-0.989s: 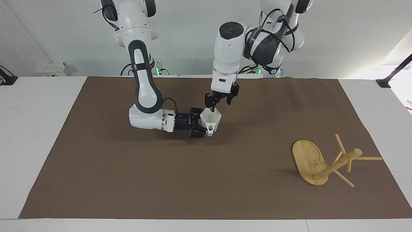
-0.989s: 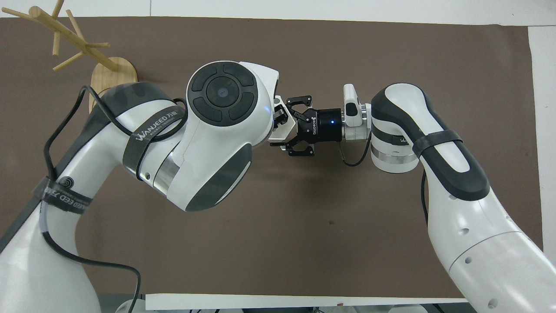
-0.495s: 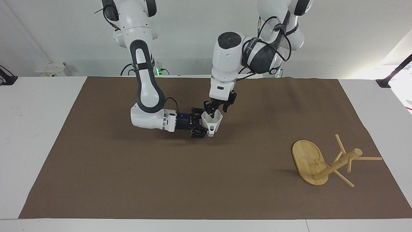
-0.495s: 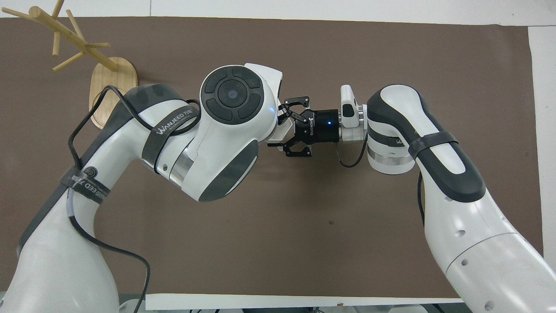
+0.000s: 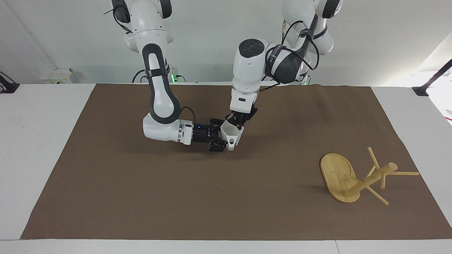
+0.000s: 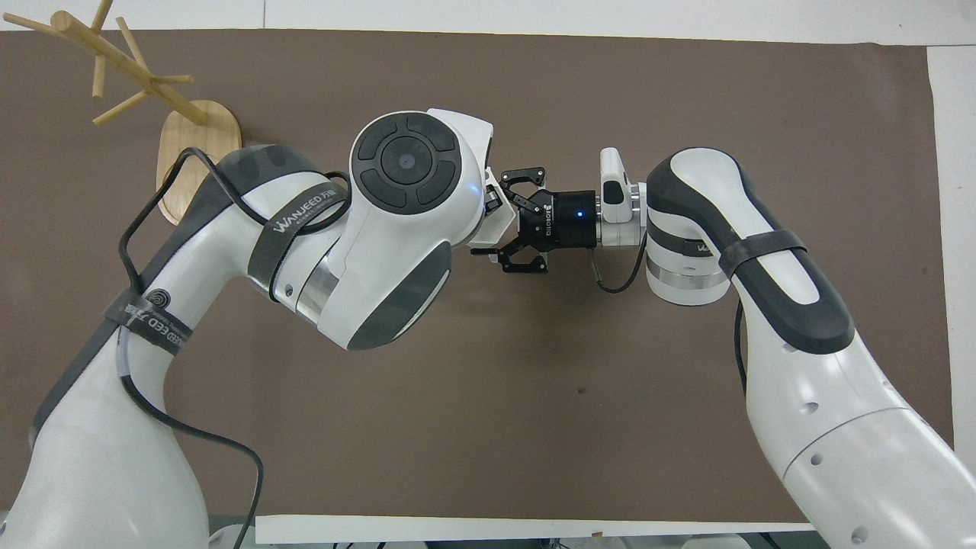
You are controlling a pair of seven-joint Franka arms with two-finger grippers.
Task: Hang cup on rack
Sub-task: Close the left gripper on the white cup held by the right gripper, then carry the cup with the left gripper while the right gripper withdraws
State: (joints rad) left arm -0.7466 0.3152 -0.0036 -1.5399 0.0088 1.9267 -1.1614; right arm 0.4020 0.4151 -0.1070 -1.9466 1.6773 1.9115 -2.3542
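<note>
The white faceted cup (image 5: 233,134) hangs upright in the air over the middle of the brown mat, also partly seen in the overhead view (image 6: 496,226). My right gripper (image 5: 224,137) reaches in level from the right arm's end and is shut on the cup's side. My left gripper (image 5: 237,122) comes down from above and its fingers are closed on the cup's rim. In the overhead view the left arm's wrist hides most of the cup and the left gripper. The bamboo rack (image 5: 367,180) stands upright at the left arm's end of the mat.
The rack's oval base (image 6: 200,141) lies flat and its pegs (image 5: 404,173) stick out toward the mat's edge. The brown mat (image 5: 176,197) covers the white table (image 5: 35,141).
My left gripper has come down from just above the cup onto its rim and its fingers have drawn together. The right gripper has kept hold of the cup with little movement.
</note>
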